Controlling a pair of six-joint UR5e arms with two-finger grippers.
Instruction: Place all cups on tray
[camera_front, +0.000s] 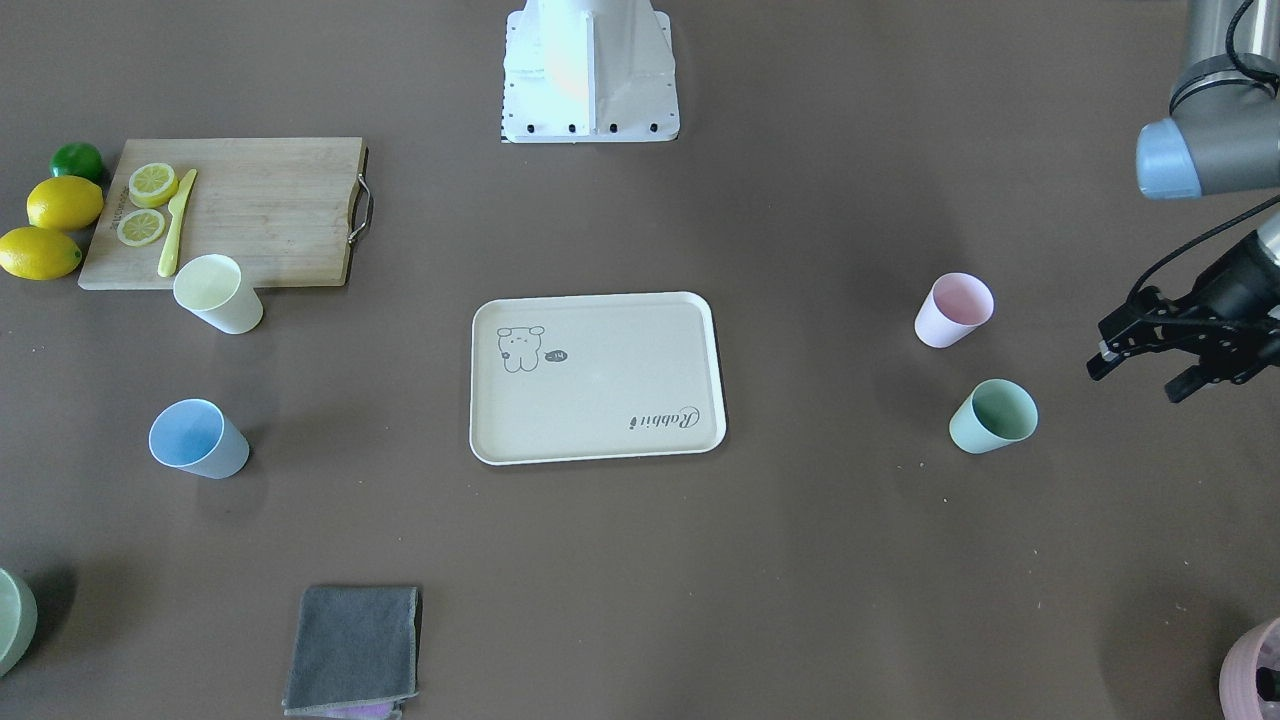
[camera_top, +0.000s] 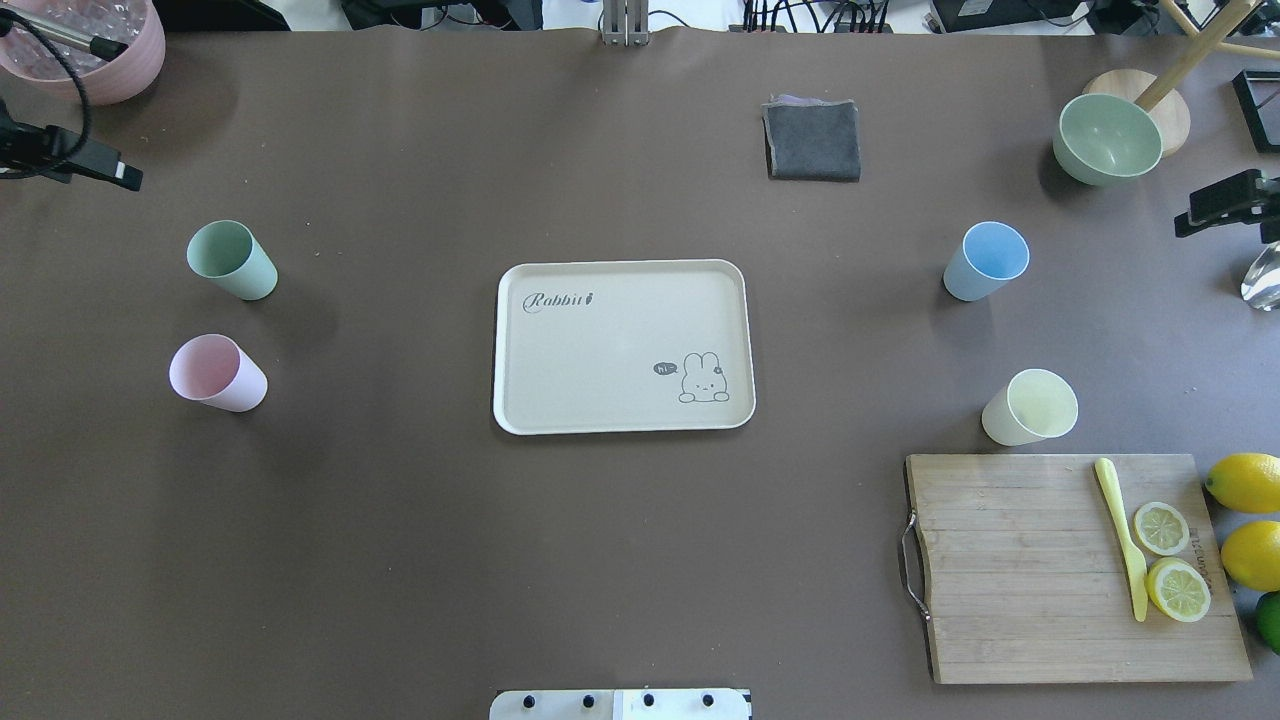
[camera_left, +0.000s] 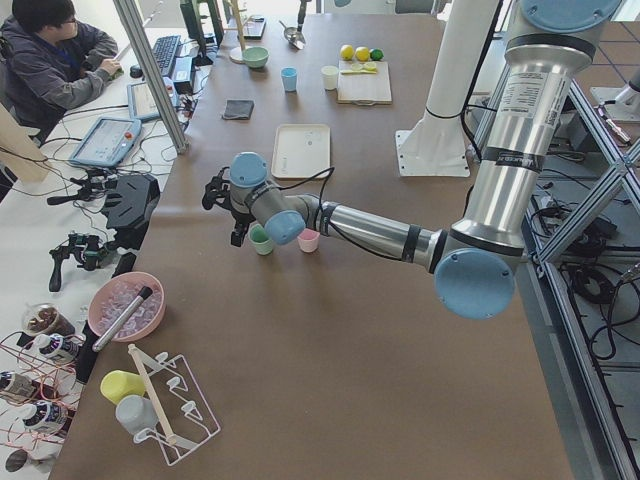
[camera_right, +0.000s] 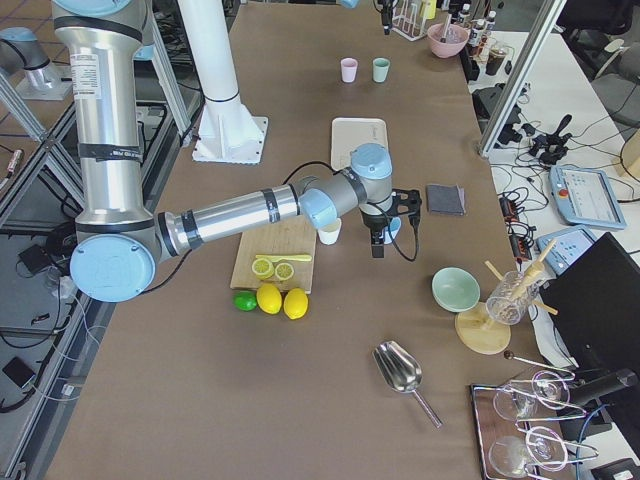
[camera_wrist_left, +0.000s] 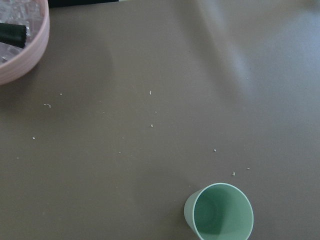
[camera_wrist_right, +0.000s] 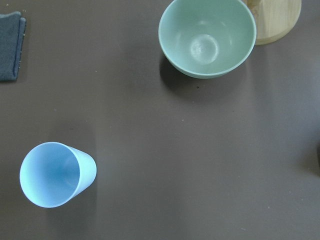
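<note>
The cream tray lies at the table's centre with nothing on it, and it also shows in the front view. The mint green cup and the pink cup stand upright on my left side. The light blue cup and the pale yellow cup stand upright on my right side. My left gripper is open and empty, hovering outboard of the mint cup. My right gripper is open and empty, near the blue cup.
A wooden cutting board with lemon slices and a yellow knife sits at the near right, with whole lemons beside it. A pale green bowl is at the far right. A grey cloth lies at the far edge. A pink ribbed pot is at the far left.
</note>
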